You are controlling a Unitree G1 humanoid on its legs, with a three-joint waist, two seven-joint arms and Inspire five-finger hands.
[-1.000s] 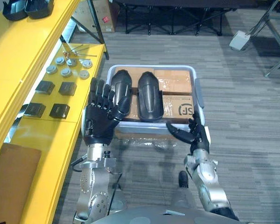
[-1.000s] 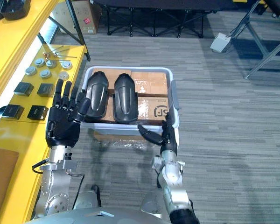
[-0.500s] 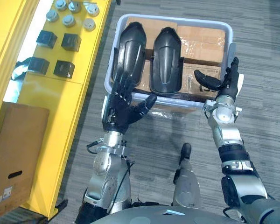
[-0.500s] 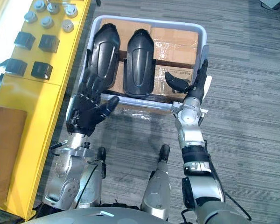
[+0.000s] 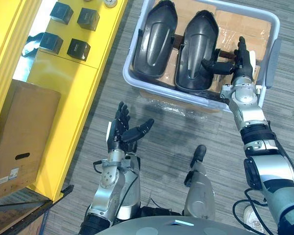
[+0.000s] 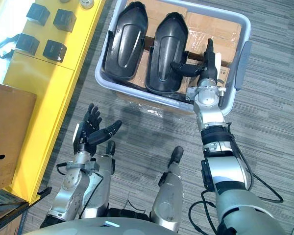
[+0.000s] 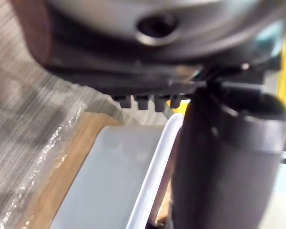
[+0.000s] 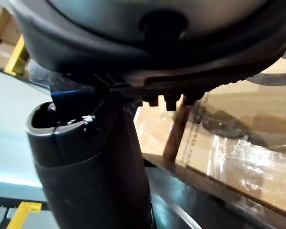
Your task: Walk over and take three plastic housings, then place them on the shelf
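So the yellow shelf [image 5: 63,93] runs along the far side of the left hand [image 5: 121,134], and that's where the parts have to end up. Just ahead of the right hand [image 5: 239,68] is the grey bin [image 5: 152,89]. It's packed with cardboard boxes [image 5: 235,29], which I'd guess are there to prop the parts up within easy reach.

Two black plastic housings [image 5: 156,39] lie side by side on those boxes, domed side up. Neither has been picked up yet. The right housing [image 5: 196,51] sits right beside the right hand's thumb.

That hand is inside the bin with its fingers straight and the thumb stuck out across the housing's edge. It looks like it's lining up a pinch, nothing clamped yet. Can't tell if the thumb actually touches.

The left hand hangs low over the floor, well short of the bin, fingers spread and holding nothing. Probably just parked. Beyond it, a few small black blocks [image 5: 78,49] sit on the shelf.
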